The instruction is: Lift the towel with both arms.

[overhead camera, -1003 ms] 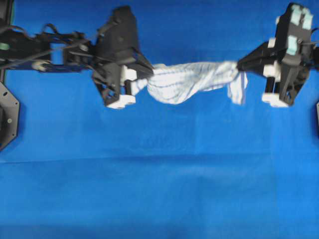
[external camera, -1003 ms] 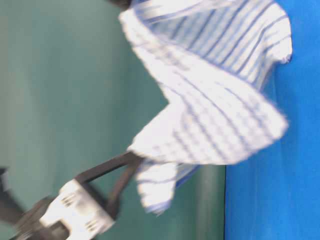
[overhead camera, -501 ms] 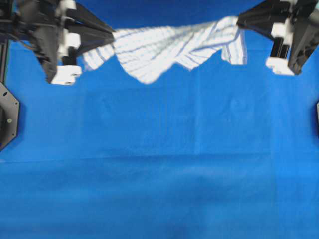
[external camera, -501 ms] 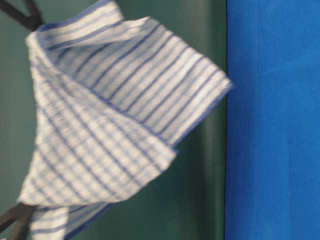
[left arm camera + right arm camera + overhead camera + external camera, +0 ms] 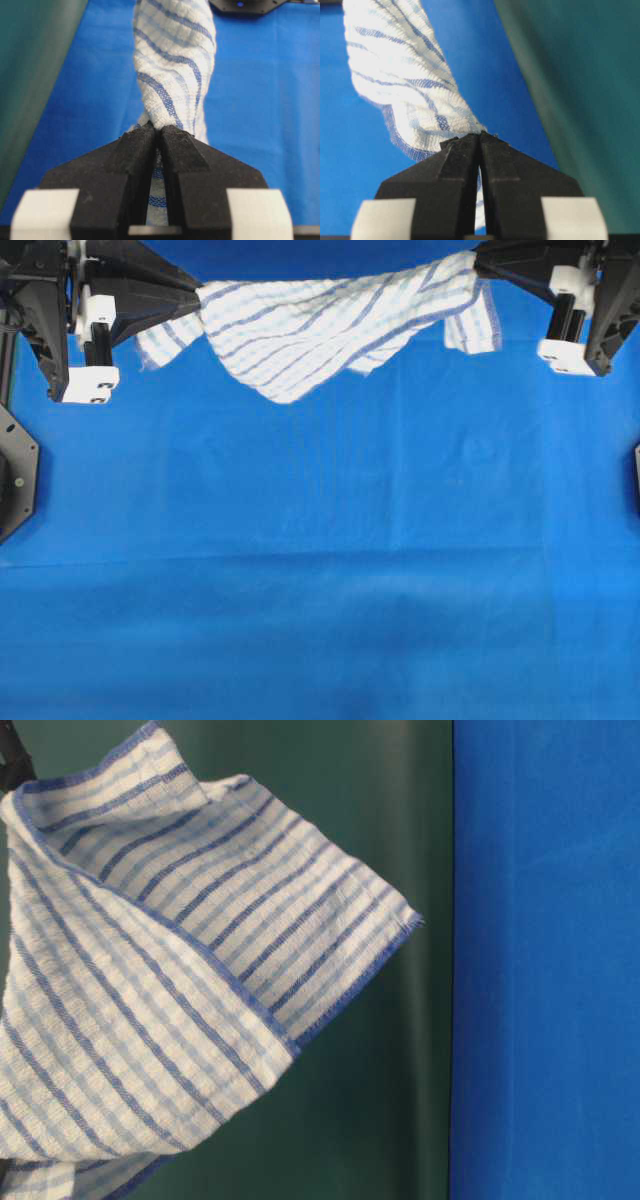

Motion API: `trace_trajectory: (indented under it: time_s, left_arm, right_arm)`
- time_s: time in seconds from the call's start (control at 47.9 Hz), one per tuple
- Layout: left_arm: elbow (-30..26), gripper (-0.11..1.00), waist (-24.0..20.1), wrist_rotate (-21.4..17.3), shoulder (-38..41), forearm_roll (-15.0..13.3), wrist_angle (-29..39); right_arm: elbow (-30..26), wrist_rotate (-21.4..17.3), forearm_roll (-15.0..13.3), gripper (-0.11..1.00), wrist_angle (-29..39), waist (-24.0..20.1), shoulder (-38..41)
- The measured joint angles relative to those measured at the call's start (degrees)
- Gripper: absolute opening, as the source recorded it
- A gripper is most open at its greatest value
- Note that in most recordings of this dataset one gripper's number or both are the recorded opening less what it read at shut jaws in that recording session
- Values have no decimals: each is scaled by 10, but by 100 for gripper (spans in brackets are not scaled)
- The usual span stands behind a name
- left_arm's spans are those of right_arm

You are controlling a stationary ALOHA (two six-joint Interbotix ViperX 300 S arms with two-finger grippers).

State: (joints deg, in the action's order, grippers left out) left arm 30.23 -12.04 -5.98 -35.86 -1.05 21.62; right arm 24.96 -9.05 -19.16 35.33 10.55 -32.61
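While each pincer [image 5: 159,131] [image 5: 479,135] clamps the towel [image 5: 320,325], only blue table cover [image 5: 320,570] lies beneath.

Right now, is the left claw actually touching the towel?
Touching. The left wrist view shows the left gripper shut on the towel, cloth pinched between its fingers.

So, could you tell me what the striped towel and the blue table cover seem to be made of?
The towel looks like woven cotton, matte: a waffle-like weave, stitched blue hem and soft folds show. The table cover seems a thin matte fabric, possibly felt-like, with faint creases and no shine; its fibre cannot be told.
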Motion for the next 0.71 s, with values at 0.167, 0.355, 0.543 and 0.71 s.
trace_trajectory:
  time_s: [0.167, 0.355, 0.543, 0.71]
  left_arm:
    - [1, 3, 1, -4, 0, 0, 1]
    - [0, 43, 3, 2, 1, 0, 4]
    - [11, 90, 6, 3, 0, 0, 3]
    - [32, 88, 12, 4, -2, 1, 0]
  right_arm:
    - [-1, 0, 0, 1, -4, 0, 5]
    - [0, -2, -1, 48, -4, 1, 11]
    - [-1, -7, -1, 59, -5, 1, 11]
    - [17, -13, 4, 60, -5, 0, 12]
